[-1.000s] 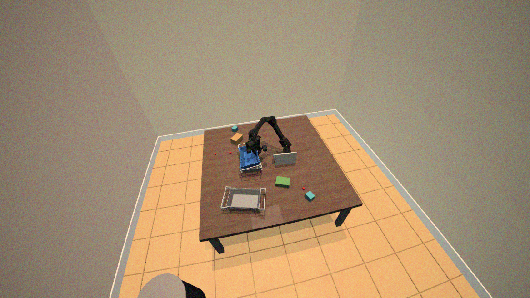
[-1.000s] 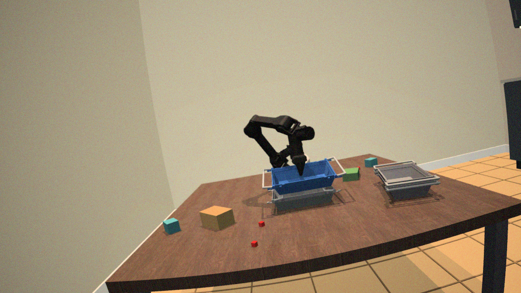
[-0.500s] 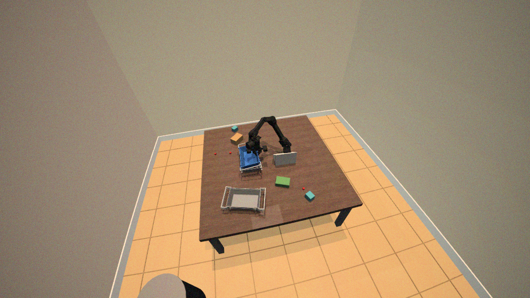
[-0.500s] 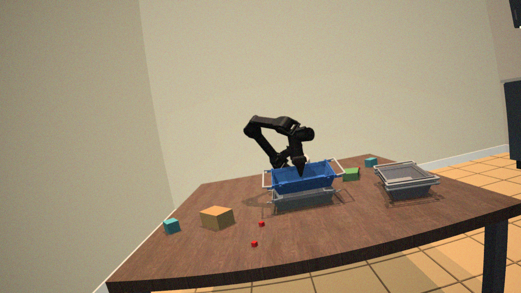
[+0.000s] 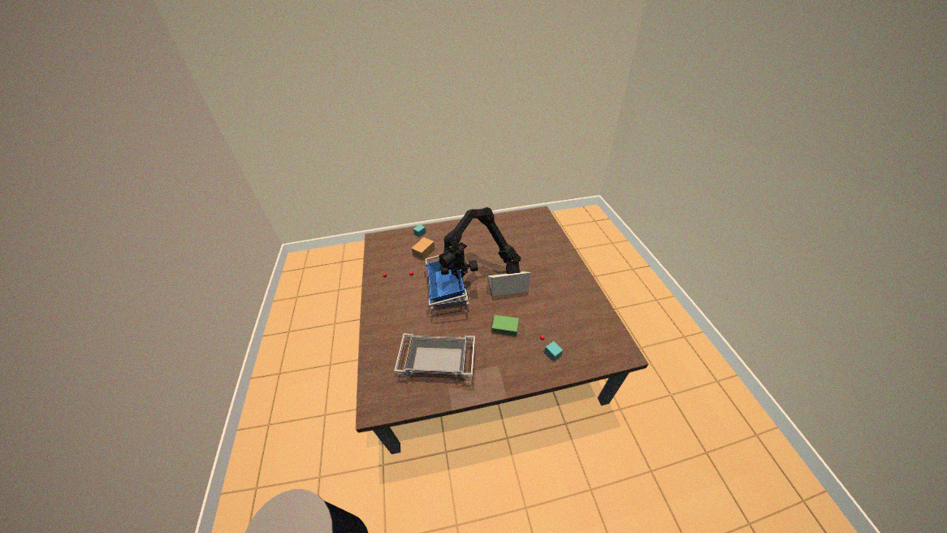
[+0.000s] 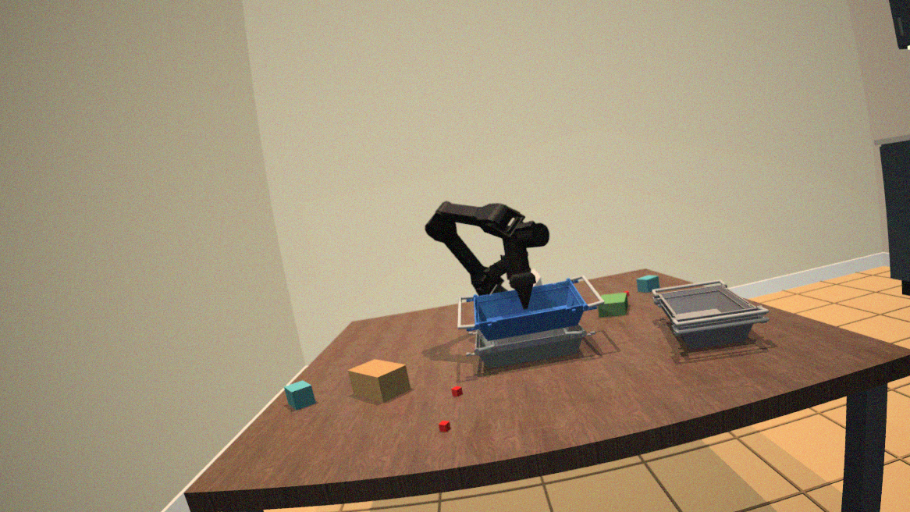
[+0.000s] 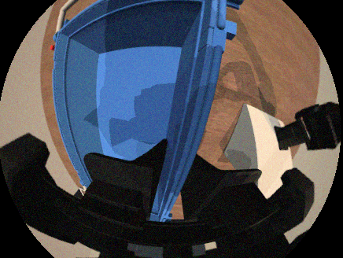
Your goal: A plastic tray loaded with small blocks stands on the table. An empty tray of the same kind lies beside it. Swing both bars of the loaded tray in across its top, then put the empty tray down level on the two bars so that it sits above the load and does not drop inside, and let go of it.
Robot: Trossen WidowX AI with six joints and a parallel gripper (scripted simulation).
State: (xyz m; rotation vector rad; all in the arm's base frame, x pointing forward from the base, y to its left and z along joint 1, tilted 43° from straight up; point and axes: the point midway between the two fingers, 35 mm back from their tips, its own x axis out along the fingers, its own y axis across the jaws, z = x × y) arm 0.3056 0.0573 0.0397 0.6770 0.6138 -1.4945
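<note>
Teal block (image 5: 419, 230) (image 6: 300, 395), farthest left in exterior view, on the table (image 5: 576, 318) (image 6: 636, 407) (image 7: 283, 51), well apart from the gripper. Orange block (image 5: 423, 247) (image 6: 379, 380) next, nearer to it. Two red cubes (image 5: 411, 273) (image 6: 456, 390) lie between orange block and the gripper's side of the table, lower in view.

Gripper (image 6: 524, 307) (image 7: 171, 142): clamped on one long side wall of the blue tray (image 5: 444, 283) (image 6: 529, 318) (image 7: 138, 75), one finger inside, one outside. Grey tray (image 6: 531, 350) stands directly below gripper and blue tray; its load is hidden. Contact between the trays: cannot tell.

Right of gripper: green block (image 5: 505, 323) (image 6: 613, 305), then small red cube (image 5: 542, 336) (image 6: 627, 293), second teal block (image 5: 553, 349) (image 6: 648, 283). Farthest right, another grey tray (image 5: 437, 342) (image 6: 716, 334), apart from gripper.
</note>
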